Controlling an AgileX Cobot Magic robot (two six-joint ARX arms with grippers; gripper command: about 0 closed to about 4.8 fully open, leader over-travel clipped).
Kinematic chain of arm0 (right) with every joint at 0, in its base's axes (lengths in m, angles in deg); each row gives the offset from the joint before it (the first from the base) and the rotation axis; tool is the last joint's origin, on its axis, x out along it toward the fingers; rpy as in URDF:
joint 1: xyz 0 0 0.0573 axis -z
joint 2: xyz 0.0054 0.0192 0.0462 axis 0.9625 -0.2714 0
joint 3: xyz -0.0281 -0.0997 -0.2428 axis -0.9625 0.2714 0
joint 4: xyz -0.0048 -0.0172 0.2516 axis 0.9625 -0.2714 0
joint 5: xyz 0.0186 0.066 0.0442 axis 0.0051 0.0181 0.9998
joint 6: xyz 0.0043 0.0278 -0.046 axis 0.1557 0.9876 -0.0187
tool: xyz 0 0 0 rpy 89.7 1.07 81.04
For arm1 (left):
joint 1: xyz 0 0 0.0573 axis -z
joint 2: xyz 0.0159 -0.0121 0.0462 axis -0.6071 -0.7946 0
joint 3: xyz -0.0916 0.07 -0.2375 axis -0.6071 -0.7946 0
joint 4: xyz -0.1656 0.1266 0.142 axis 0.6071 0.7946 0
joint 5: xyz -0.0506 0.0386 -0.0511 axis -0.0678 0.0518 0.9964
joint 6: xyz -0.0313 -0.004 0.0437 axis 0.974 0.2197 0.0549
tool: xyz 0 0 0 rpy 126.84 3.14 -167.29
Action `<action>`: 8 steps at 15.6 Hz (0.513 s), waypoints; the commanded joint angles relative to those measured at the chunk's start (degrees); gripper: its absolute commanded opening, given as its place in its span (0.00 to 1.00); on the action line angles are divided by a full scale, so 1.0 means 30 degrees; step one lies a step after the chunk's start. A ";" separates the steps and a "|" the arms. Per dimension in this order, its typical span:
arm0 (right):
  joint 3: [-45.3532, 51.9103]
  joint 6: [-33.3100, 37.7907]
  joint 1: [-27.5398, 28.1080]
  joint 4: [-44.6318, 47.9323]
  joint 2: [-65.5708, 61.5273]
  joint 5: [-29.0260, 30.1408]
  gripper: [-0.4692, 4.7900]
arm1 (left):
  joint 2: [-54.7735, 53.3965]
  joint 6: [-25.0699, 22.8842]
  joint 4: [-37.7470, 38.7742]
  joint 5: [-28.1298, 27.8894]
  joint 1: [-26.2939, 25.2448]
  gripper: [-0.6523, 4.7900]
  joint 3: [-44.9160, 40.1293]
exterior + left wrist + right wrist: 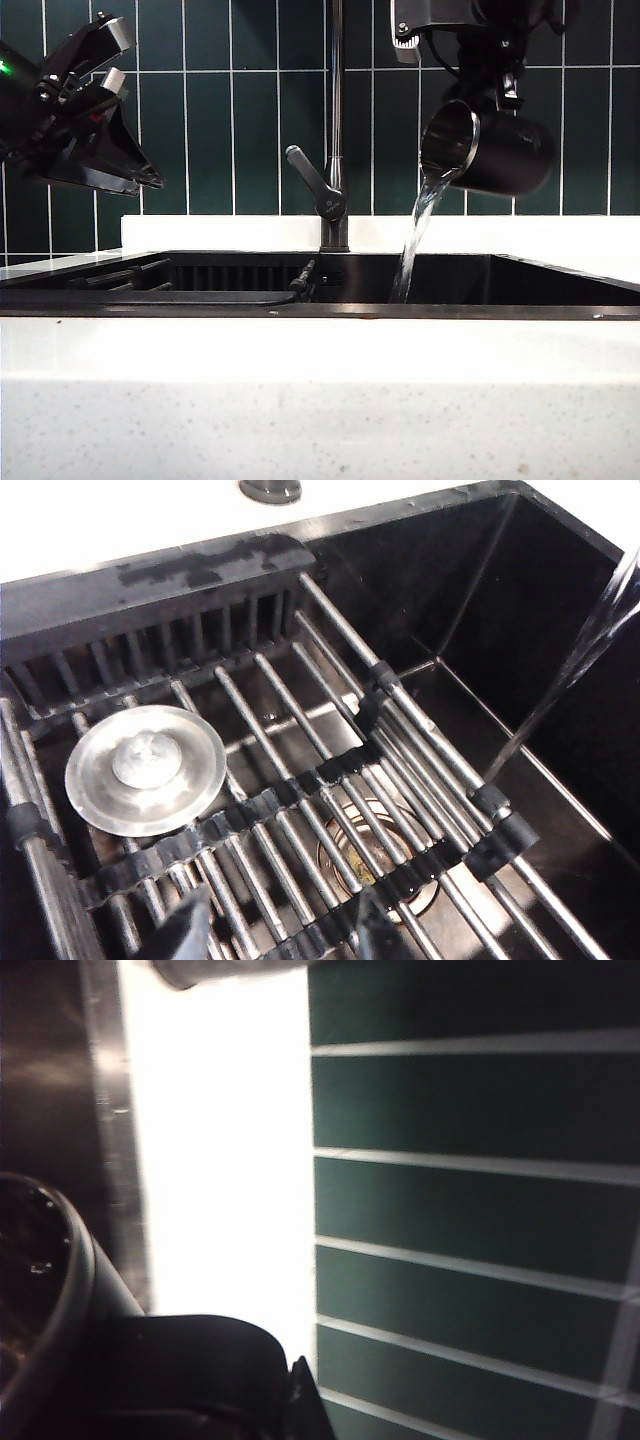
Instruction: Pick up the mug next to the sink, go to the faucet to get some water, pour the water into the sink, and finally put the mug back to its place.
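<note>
Pouring step. My right gripper [497,92] clamps the mug [490,150] tipped over the sink [560,285], water streaming in. I'd hold this tilt until empty. Left gripper [110,60] hangs wide open, empty (faucet [337,150] between them).

Blown-out countertop [215,1160]; blurred wrist views

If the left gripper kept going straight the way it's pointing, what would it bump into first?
Probably the slatted rack lying across the sink. The open left gripper hangs above the sink's left end, looking down at those bars, with the round metal drain plug off to one side. Depth is hard to judge.
</note>
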 commanded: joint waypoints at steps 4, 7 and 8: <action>-0.0204 -0.3840 -0.0561 0.1129 0.0219 -0.0270 0.09 | 0.0168 0.1005 -0.0721 0.0707 0.0022 0.46 0.0015; -0.0204 -0.5945 -0.0576 0.1479 0.0226 0.0503 0.09 | 0.0197 0.1282 -0.0743 0.0714 0.0022 0.46 0.0022; -0.0204 -0.6113 -0.0605 0.1916 0.0219 0.0889 0.10 | 0.0197 0.1384 -0.0736 0.0714 0.0022 0.46 0.0022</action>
